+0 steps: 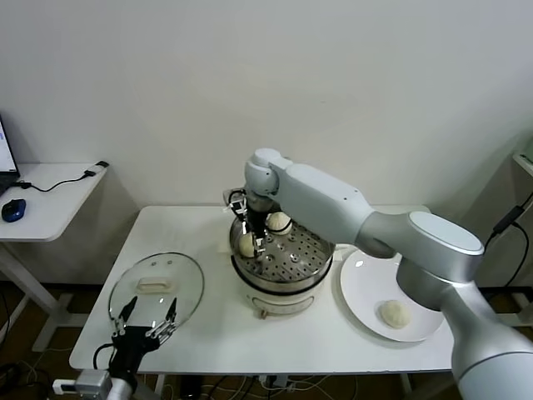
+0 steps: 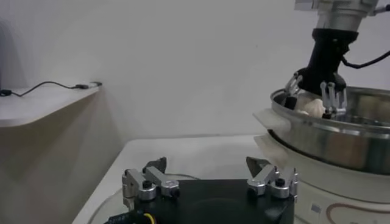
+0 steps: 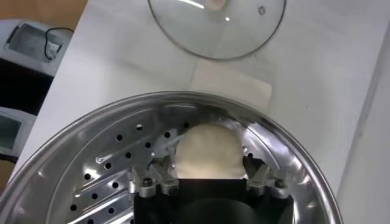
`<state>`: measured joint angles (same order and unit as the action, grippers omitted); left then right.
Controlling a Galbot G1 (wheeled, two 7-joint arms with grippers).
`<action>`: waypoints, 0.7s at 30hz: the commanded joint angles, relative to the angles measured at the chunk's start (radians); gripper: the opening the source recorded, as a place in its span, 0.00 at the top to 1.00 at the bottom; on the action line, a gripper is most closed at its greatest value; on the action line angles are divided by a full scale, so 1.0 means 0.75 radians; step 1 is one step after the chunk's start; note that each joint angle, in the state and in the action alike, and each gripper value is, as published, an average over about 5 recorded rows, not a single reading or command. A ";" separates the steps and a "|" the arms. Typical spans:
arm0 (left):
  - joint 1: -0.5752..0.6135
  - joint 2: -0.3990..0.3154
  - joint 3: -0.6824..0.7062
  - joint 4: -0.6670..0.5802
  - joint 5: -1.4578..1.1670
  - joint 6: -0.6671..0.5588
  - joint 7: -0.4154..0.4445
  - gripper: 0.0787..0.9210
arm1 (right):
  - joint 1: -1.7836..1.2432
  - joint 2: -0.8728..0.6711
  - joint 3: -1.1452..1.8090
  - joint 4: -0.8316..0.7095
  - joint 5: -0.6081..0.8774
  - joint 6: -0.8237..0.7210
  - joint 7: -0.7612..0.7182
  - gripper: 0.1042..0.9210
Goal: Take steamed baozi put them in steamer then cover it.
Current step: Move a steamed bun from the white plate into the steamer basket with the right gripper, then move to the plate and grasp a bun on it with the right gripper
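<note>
Step in hand: loading. The right gripper stands inside the steamer at its left side, directly over a baozi resting on the perforated floor; in the right wrist view the fingers stand spread to either side of the bun with a visible gap, so the bun appears released rather than clamped. A 2nd baozi lies at the rear of the basket, partly masked by the arm. 1 baozi remains on the white plate to the right of the steamer; a 4th cannot be located in these views. The cover lies flat on the table to the left of the steamer, well apart from it, handle up. The left gripper is parked low at the near left, just over the near edge of the cover, fingers spread and empty. Judgement: the next move calls for lifting the right gripper straight up clear of the steel rim without dragging the bun, then crossing to the plate for the remaining bun; covering comes after. Markings: no brand, label or legible writing is discernible on pot, cover or plate.
</note>
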<state>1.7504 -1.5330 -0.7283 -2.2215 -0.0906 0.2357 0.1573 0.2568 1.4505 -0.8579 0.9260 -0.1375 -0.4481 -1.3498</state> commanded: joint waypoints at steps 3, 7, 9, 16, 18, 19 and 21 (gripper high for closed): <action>0.002 0.005 0.002 -0.006 0.003 0.005 0.009 0.12 | 0.118 -0.278 0.035 0.310 0.113 -0.051 -0.033 0.12; 0.005 0.006 0.005 -0.006 0.003 0.005 0.014 0.12 | 0.194 -0.509 0.067 0.477 0.175 -0.055 -0.075 0.12; 0.006 0.006 0.006 -0.005 0.001 0.005 0.014 0.12 | 0.210 -0.614 0.094 0.552 0.192 -0.054 -0.088 0.12; 0.011 0.007 0.010 0.001 -0.012 0.008 0.018 0.12 | 0.089 -1.016 0.254 0.786 0.201 -0.022 -0.125 0.12; 0.016 0.007 0.009 -0.002 -0.017 0.014 0.019 0.12 | -0.022 -1.121 0.339 0.837 0.173 0.002 -0.140 0.12; 0.018 0.007 0.009 -0.004 -0.020 0.018 0.020 0.12 | -0.097 -1.171 0.394 0.860 0.150 0.019 -0.146 0.12; 0.022 0.005 0.008 -0.006 -0.027 0.024 0.023 0.12 | -0.237 -1.258 0.493 0.895 0.102 0.054 -0.156 0.12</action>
<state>1.7623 -1.5288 -0.7211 -2.2250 -0.1021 0.2444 0.1717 0.2938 0.8793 -0.6940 1.3861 -0.0287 -0.4521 -1.4347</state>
